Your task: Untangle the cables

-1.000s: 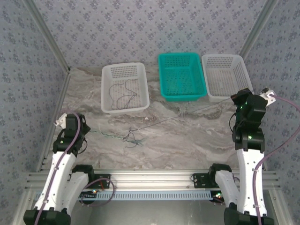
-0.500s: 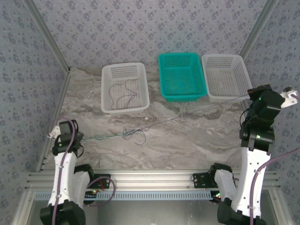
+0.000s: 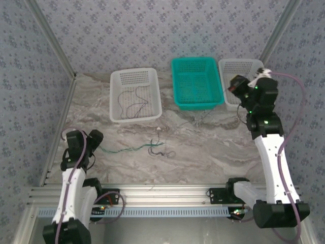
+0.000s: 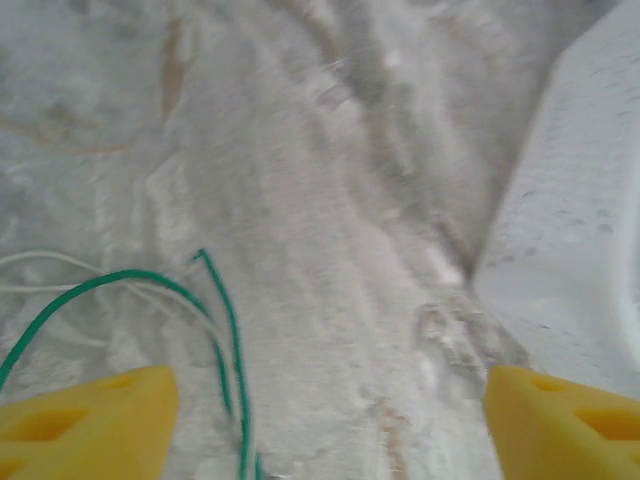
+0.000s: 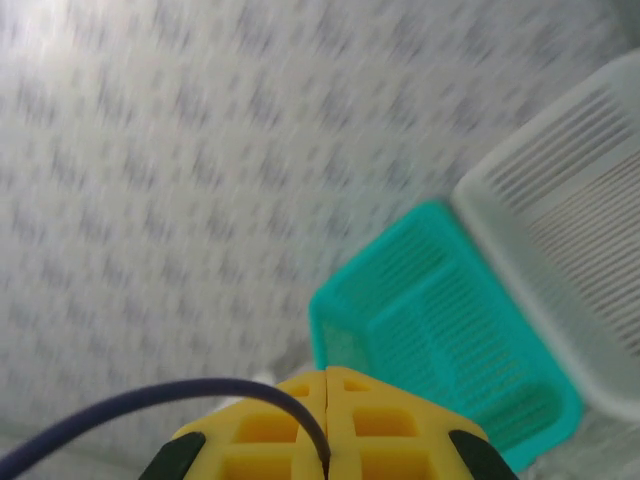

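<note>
A green cable [image 3: 127,148] lies slack on the marble table, running right from my left gripper [image 3: 95,136] to a small dark cable tangle [image 3: 160,151]. In the left wrist view my left gripper [image 4: 330,400] is open with nothing between its yellow fingers; the green cable [image 4: 232,330] and a pale cable [image 4: 60,262] lie beside the left finger. My right gripper [image 3: 234,85] hangs high between the teal basket and the right white basket. The right gripper [image 5: 327,385] is shut on a dark cable [image 5: 200,388] that arcs off to the left.
A white basket [image 3: 135,94] at the back left holds a loose maroon cable [image 3: 133,104]. The teal basket [image 3: 197,81] and another white basket [image 3: 244,76] stand at the back right. The left basket's wall [image 4: 580,200] is just right of my left gripper.
My left gripper has opened and let go of the green cable, which now lies slack. My right arm has swung from the right edge towards the baskets, still shut on the dark cable.
</note>
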